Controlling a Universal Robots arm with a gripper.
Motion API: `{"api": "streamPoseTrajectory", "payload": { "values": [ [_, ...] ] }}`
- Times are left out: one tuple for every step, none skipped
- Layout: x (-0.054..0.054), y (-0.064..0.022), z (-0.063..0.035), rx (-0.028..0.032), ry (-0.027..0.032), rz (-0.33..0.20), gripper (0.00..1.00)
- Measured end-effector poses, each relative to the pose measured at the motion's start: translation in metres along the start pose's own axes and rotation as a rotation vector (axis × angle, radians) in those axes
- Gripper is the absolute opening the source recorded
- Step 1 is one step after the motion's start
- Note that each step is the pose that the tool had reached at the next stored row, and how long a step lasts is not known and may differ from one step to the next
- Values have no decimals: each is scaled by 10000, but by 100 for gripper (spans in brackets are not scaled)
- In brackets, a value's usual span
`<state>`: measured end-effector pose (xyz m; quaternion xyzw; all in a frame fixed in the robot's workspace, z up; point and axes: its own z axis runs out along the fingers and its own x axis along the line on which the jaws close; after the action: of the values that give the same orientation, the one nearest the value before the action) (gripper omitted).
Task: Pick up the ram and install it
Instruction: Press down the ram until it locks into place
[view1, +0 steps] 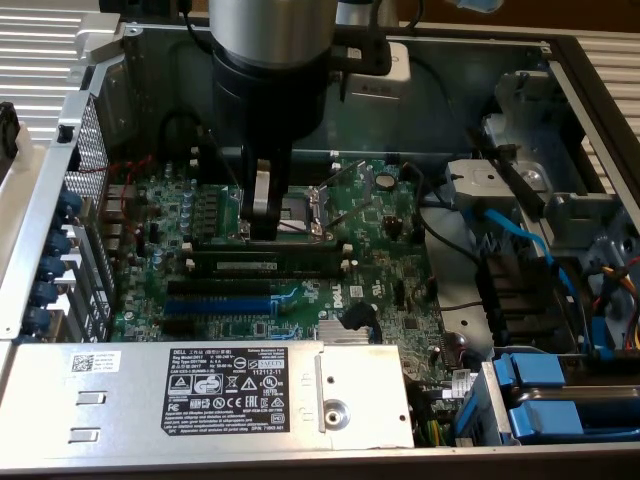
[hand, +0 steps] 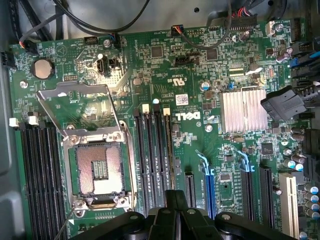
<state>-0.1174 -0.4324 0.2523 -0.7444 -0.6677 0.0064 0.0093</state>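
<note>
Gripper (view1: 264, 225) is closed, just above the ram (view1: 265, 262), which stands on edge in a slot beside the CPU socket (view1: 300, 210). If the ram is misaligned or tilted, downward force may jam it or strain the motherboard (view1: 385, 270).

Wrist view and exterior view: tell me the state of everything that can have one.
gripper: shut, just above the ram.
ram: upright in a black slot; whether it is fully seated, cannot tell.
CPU socket: empty, its cover plate swung open.
neighbouring black slots: empty.
computer case: open.
</note>
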Motion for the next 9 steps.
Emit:
{"api": "streamPoseTrajectory", "payload": {
  "values": [
    [0, 0, 0, 0, 0, 0, 10],
    [0, 0, 0, 0, 0, 0, 10],
    [0, 0, 0, 0, 0, 0, 10],
    [0, 0, 0, 0, 0, 0, 10],
    [0, 0, 0, 0, 0, 0, 10],
    [0, 0, 0, 0, 0, 1, 10],
    [0, 0, 0, 0, 0, 18, 10],
    [0, 0, 0, -1, 2, 74, 10],
    [0, 0, 0, -1, 4, 167, 10]
  ]
}}
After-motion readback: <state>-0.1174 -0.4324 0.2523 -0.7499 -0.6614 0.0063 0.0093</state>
